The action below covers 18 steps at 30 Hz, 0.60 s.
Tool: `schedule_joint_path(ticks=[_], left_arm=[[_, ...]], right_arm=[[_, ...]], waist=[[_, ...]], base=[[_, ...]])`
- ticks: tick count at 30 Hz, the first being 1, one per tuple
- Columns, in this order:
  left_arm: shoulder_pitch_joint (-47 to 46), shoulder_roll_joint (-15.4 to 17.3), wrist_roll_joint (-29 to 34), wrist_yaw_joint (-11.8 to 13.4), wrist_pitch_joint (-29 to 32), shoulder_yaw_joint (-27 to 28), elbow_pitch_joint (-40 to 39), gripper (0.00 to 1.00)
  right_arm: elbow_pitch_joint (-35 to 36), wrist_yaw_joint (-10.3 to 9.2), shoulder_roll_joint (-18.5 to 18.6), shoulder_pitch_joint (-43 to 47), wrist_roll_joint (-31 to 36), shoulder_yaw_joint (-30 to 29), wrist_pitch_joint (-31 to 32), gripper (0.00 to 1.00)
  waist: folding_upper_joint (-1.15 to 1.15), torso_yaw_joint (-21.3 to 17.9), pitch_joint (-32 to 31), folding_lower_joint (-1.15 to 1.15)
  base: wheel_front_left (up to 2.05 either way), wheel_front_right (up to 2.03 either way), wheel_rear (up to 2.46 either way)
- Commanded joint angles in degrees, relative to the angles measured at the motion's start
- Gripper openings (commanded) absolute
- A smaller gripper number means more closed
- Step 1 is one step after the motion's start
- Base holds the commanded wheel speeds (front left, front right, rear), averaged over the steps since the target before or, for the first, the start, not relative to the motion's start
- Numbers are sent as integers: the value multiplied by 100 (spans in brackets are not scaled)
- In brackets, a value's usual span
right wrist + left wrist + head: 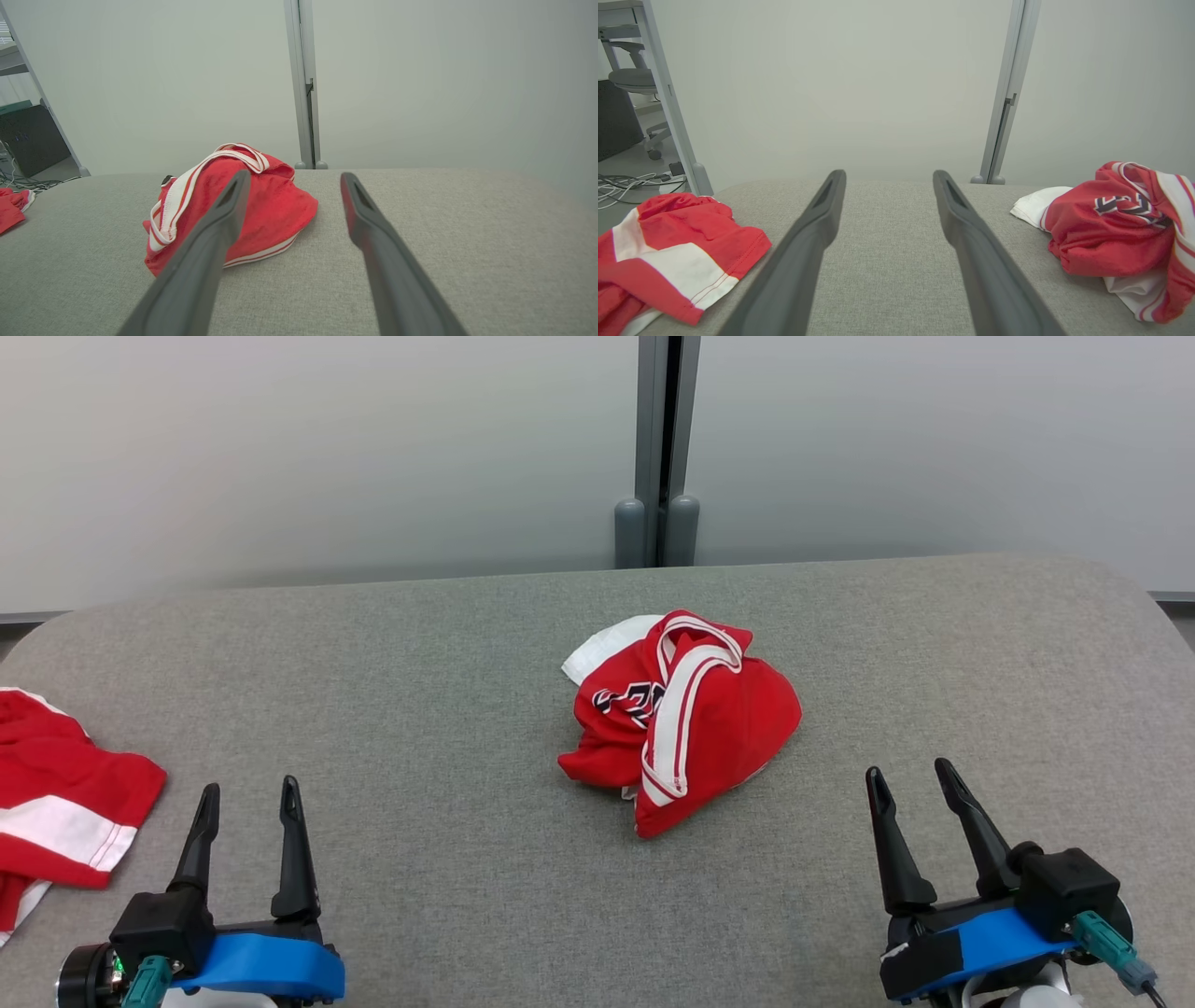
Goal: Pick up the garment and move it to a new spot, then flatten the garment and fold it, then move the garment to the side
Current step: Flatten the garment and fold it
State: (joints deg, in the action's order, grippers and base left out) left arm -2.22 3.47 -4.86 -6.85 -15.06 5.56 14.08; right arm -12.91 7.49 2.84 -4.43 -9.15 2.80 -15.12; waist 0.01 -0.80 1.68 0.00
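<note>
garment sits crumpled in a red-and-white heap near the middle of the grey table, well apart from both claws. i see my left gripper and right gripper spread wide, holding nothing (a second red garment lies at the left edge).

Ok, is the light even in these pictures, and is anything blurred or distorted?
Head view: soft, even light, hardly any shadow under the garment, no glare. Left wrist view: the wide lens makes the partition post lean. Right wrist view: its own fingers look slightly soft up close.
</note>
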Motion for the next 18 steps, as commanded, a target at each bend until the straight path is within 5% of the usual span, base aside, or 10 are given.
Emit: schedule_joint_path(ticks=[1, 18], left_arm=[[-12, -5, 44, -17, -17, 30, -3, 100], [-284, -40, 17, -52, -17, -125, 38, 100]], right_arm=[[6, 1, 9, 69, 14, -20, -6, 100], [-147, 1, 10, -875, 0, 859, -5, 100]], waist=[[-1, 10, -1, 0], [-1, 256, 272, 0]], base=[[0, 0, 0], [0, 0, 0]])
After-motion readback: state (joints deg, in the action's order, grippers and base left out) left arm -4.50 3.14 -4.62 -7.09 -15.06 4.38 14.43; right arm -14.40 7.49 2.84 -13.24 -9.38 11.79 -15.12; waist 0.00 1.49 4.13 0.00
